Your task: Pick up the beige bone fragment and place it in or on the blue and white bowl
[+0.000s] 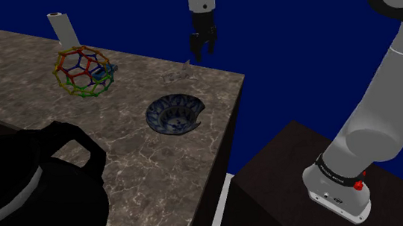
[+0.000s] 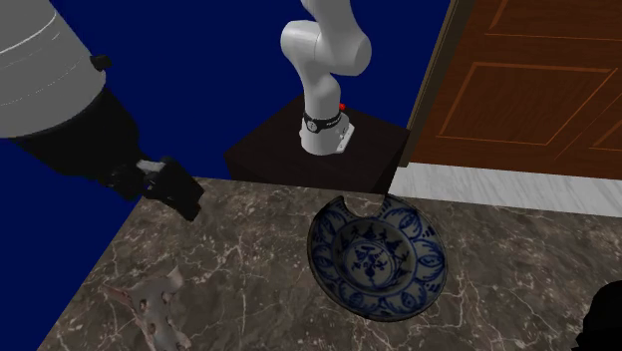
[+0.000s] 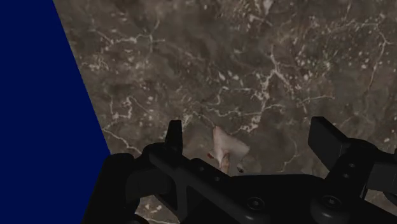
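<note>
The hand (image 1: 203,54) hangs released above the tabletop (image 1: 152,165), its fingers (image 3: 174,137) standing well apart and pointing down. In the wrist view the bone (image 3: 226,149) lies on the brown veined surface between them, nearer one finger than the other, touched by neither. It is a small pale beige shard close to the tabletop's edge; past that edge all is flat blue.

In the shoulder view the bone shows faintly at 8 o'clock of the hand; the bowl (image 1: 175,115) sits at 6 o'clock of the bone, apart from it, upright, blue-patterned on white inside, with a notch broken out of its rim. In the second exterior view the bowl lies at 3 o'clock of the bone and the hand hovers at 12 o'clock of it.

Also in the shoulder view, a ball (image 1: 84,71) of coloured wire struts rests at 10 o'clock of the bowl, well apart; a white post (image 1: 60,26) stands just beyond it at 11 o'clock; a black vessel (image 1: 35,198) with a handle sits at 8 o'clock of the bowl. The stand (image 1: 287,161), a dark box, is at 4 o'clock of the bowl, off the tabletop; the arm (image 1: 386,100) rises from it. In the second exterior view a brown panelled door (image 2: 528,80) stands at 1 o'clock of the bowl.
</note>
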Robot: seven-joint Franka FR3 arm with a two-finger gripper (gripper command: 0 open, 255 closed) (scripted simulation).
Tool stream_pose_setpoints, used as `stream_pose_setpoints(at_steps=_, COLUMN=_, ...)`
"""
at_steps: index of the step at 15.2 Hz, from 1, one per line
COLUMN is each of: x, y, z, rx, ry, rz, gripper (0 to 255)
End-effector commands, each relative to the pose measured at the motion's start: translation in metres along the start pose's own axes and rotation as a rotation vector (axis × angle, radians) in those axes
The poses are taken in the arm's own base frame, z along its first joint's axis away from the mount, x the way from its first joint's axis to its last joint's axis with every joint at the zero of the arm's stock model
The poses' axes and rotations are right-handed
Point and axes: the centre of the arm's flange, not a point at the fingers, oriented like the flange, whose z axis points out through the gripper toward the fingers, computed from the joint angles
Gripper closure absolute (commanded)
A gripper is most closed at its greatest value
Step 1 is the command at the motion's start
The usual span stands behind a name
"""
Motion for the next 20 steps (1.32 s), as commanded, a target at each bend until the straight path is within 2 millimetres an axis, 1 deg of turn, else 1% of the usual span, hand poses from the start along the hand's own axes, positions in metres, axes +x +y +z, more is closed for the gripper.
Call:
stream_pose_setpoints(at_steps=1, x=0.027, y=-0.007, z=0.007, rx=-0.008, ry=-0.018, rz=-0.038, gripper=0)
stream_pose_setpoints(at_steps=5, x=0.082, y=-0.021, z=0.022, rx=-0.023, ry=-0.054, rz=-0.113, gripper=0)
stream_pose_setpoints(at_steps=6, x=0.093, y=-0.025, z=0.025, rx=-0.026, ry=-0.061, rz=-0.127, gripper=0)
stream_pose_setpoints(at_steps=14, x=0.090, y=-0.023, z=0.065, rx=-0.026, ry=-0.061, rz=-0.127, gripper=0)
stream_pose_setpoints(at_steps=20, x=0.090, y=-0.023, z=0.065, rx=-0.026, ry=-0.061, rz=-0.127, gripper=0)
